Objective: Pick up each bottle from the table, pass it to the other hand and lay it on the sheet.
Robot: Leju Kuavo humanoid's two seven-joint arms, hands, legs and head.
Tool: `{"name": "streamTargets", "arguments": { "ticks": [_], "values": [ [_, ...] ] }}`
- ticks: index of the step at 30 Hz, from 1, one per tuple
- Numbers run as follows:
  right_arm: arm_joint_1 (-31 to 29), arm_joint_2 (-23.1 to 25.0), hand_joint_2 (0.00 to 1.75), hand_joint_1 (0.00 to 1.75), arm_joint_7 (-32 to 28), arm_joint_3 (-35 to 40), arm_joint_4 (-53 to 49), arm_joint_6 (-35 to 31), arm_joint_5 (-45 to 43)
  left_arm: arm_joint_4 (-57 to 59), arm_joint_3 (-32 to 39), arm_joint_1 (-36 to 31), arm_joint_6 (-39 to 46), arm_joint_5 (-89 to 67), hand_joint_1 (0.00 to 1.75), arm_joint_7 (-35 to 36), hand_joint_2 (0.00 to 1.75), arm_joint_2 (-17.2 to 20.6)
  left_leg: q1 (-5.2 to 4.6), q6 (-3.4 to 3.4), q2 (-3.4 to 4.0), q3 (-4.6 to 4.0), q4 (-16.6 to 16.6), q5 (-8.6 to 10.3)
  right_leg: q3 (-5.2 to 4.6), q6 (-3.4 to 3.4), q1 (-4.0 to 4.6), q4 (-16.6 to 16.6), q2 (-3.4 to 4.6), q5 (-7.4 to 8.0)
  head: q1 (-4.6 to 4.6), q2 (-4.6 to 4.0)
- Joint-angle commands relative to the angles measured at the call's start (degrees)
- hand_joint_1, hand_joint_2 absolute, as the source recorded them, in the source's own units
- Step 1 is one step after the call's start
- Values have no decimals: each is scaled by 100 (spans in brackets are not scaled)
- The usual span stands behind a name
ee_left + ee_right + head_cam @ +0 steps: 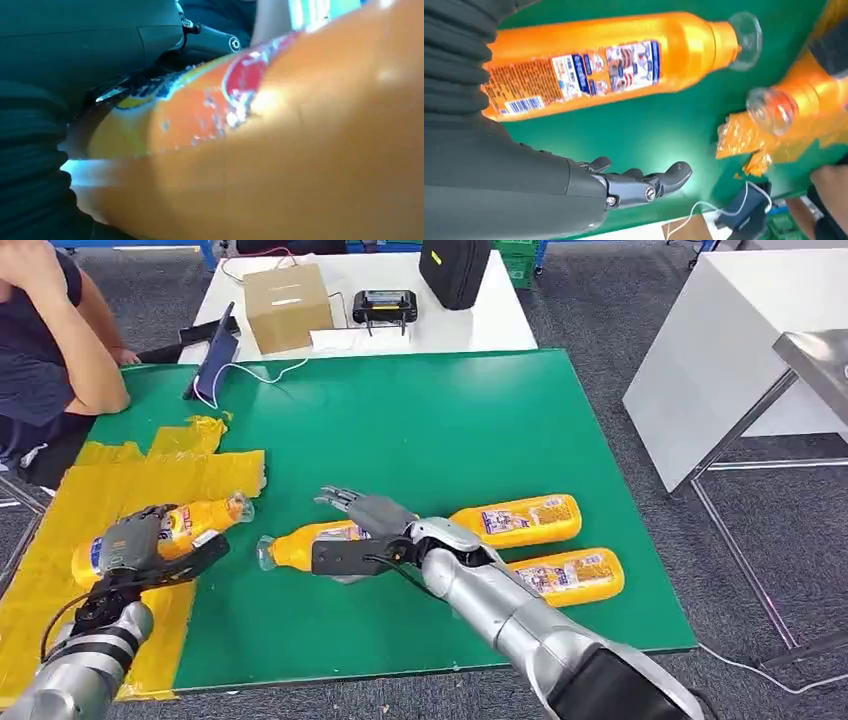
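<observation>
While the left hand grips a bottle over the sheet, the right hand hovers open-fingered, empty

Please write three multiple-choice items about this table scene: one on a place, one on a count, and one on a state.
1. Where is the bottle that the left hand grips?
A. over the yellow sheet
B. on the white table
C. on the floor

2. How many orange bottles are in the head view?
A. two
B. four
C. six

3. What is the state of the right hand?
A. gripping a bottle
B. open, holding nothing
C. holding a cable

Answers:
1. A: the held bottle sits at the edge of the yellow sheet.
2. B: one is held, one bottle lies by the right hand, and two bottles lie further right on the green mat.
3. B: its fingers are spread above the mat with nothing between them.
</observation>
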Motion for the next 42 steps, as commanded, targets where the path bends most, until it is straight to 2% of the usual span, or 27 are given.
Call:
{"name": "streamTargets", "arguments": {
  "ticks": [1, 3, 4, 5, 6, 7, 9, 18, 19, 21, 22, 23, 24, 26, 27, 28, 29, 30, 33, 39, 42],
  "values": [
    [-306, 108, 175, 0, 118, 727, 917, 154, -31, 854, 621, -142, -977, 561, 0, -1127, 0, 292, -2, -5, -3, 15, -6, -4, 3, -8, -6, 9, 44, -5, -2, 0],
    [-389, 105, 175, 0, 121, 848, 1079, 112, 7, 793, 834, -47, -1792, 1203, 0, -2011, 0, 353, 2, -6, -11, 17, -5, -2, 5, -8, -3, 11, 39, -5, -2, 0],
    [-423, 94, 175, 0, 120, 900, 1112, 86, 44, 705, 833, 81, -1815, 1335, 0, -2331, 0, 403, 2, -6, -23, 15, -5, -1, 2, -9, -3, 13, 40, -7, -4, 0],
    [-462, 92, 175, 0, 146, 966, 1150, 33, 101, 689, 915, 150, -2055, 1567, 0, -2426, 0, 435, -4, -4, -14, 15, -4, 0, 0, -7, -9, 16, 32, -7, -2, 0],
    [-519, 79, 175, 0, 204, 1025, 1178, -25, 172, 628, 937, 253, -2369, 1795, 0, -2729, 0, 489, -4, -4, -1, 22, -7, -4, 2, -8, -10, 19, 58, -4, -2, 0],
    [-627, 41, 175, 0, 424, 1162, 1215, -281, 412, 567, 1033, 401, -2734, 2094, 0, -3007, 0, 565, -9, -4, -6, 19, -9, 0, 3, -7, -16, 26, 36, -6, -4, 0],
    [-760, -15, 175, 0, 612, 1205, 1276, -501, 623, 421, 1181, 660, -3290, 2562, 0, -3421, 0, 655, -10, -4, 6, 21, -9, 1, -2, -8, -24, 27, 46, -2, -7, 0],
    [-746, -9, 175, 0, 608, 1169, 1287, -507, 654, 304, 1097, 696, -3333, 2634, 0, -3394, 0, 626, -20, -12, -5, 47, -15, 10, 21, -13, -27, 24, 46, -1, -4, 0],
    [-766, -24, 175, 0, 728, 1252, 1299, -647, 844, 308, 1224, 739, -3800, 3013, 0, -3565, 0, 640, -21, -13, -6, 42, -14, 11, 13, -16, -28, 27, 56, 1, -2, 0],
    [-785, -77, 175, 0, 742, 1169, 1348, -626, 943, -167, 1133, 1163, -4534, 3719, 0, -3744, 0, 729, -24, -12, -1, 51, -13, 8, 19, -13, -31, 35, 42, -3, -4, 0],
    [-801, -111, 175, 0, 736, 1183, 1371, -643, 1000, -461, 1056, 1396, -4748, 4034, 0, -3744, 0, 776, -22, -13, 6, 53, -18, 8, 17, -15, -30, 30, 61, 0, -2, 0],
    [-814, -127, 175, 0, 748, 1175, 1393, -676, 1058, -724, 894, 1587, -4901, 4396, 0, -3744, 0, 811, -21, -14, 11, 54, -20, 7, 16, -16, -29, 30, 73, 2, -2, 0],
    [-842, -164, 175, 0, 839, 1231, 1431, -807, 1254, -1133, 714, 1906, -5002, 4979, 0, -3744, 0, 874, -27, -12, 13, 61, -16, 4, 24, -11, -34, 39, 52, -3, -4, 0],
    [-867, -187, 175, 0, 1069, 1265, 1450, -1101, 1583, -1515, 567, 2175, -5129, 5577, 0, -3744, 0, 896, -24, -13, 12, 61, -22, 6, 20, -16, -32, 32, 78, 1, -7, 0],
    [-873, -192, 175, 0, 1193, 1299, 1445, -1227, 1740, -1607, 555, 2242, -5123, 5656, 0, -3744, 0, 875, -25, -12, 11, 61, -10, 3, 21, -13, -34, 43, 48, -7, -7, 0],
    [-869, -192, 175, 0, 1259, 1277, 1434, -1270, 1829, -1677, 562, 2292, -5098, 5714, 0, -3744, 0, 846, -21, -12, 10, 56, -10, 2, 15, -15, -31, 38, 66, -4, -2, 0],
    [-859, -195, 175, 0, 1350, 1215, 1418, -1322, 1949, -1714, 588, 2315, -5137, 5747, 0, -3744, 0, 803, -27, -11, 0, 55, -10, 5, 15, -12, -36, 43, 37, -10, -4, 0],
    [-838, -194, 175, 0, 1357, 1130, 1415, -1229, 2034, -1805, 596, 2358, -5077, 5701, 0, -3744, 0, 757, -24, -12, -7, 49, -7, 6, 9, -14, -34, 44, 40, -10, -2, 0],
    [-789, -170, 175, 0, 1230, 826, 1569, -885, 2042, -2107, 588, 2378, -5398, 6100, 0, -3744, 0, 645, -24, -13, -17, 42, -7, 9, 9, -18, -36, 42, 38, -11, -2, 0],
    [-642, -226, 175, 0, 1161, 448, 1885, -816, 2065, -2647, 480, 2385, -5863, 6798, 0, -3744, 0, 415, -20, -13, -50, 26, -7, 16, -1, -20, -32, 36, 19, -11, -6, 0],
    [-626, -250, 175, 0, 1130, 404, 1919, -798, 2052, -2624, 454, 2360, -5874, 6788, 0, -3744, 0, 420, -20, -8, -51, 3, -1, 20, -24, -14, -33, 38, -4, -13, 2, 0]
  ]
}}
